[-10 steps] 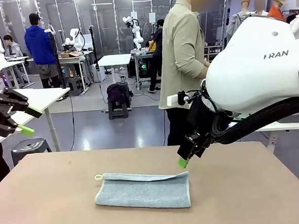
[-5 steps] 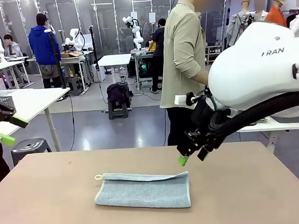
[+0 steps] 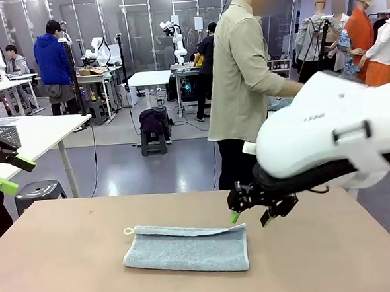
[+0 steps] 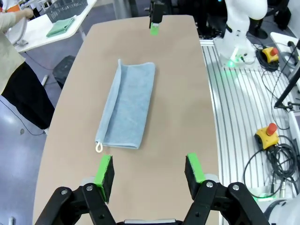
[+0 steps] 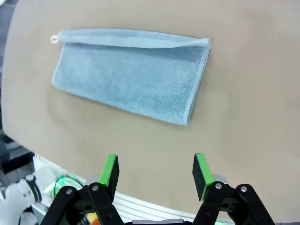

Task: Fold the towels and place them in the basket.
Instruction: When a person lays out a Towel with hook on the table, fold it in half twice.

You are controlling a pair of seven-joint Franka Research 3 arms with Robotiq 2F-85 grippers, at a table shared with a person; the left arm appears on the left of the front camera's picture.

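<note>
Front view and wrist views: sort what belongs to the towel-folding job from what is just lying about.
Job: folded towel on the table; wire basket on the side table; left claw, open; right claw, open.
Lying about: red stop buttons; floor cables; round stool.

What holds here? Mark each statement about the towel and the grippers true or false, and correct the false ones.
1. The towel lies folded on the table. True.
2. The right gripper grips the towel. False: it is open above the table and holds nothing.
3. The loop is at the towel's end nearest the right gripper. False: it is at the opposite end.
4. The left gripper is open. True.
</note>
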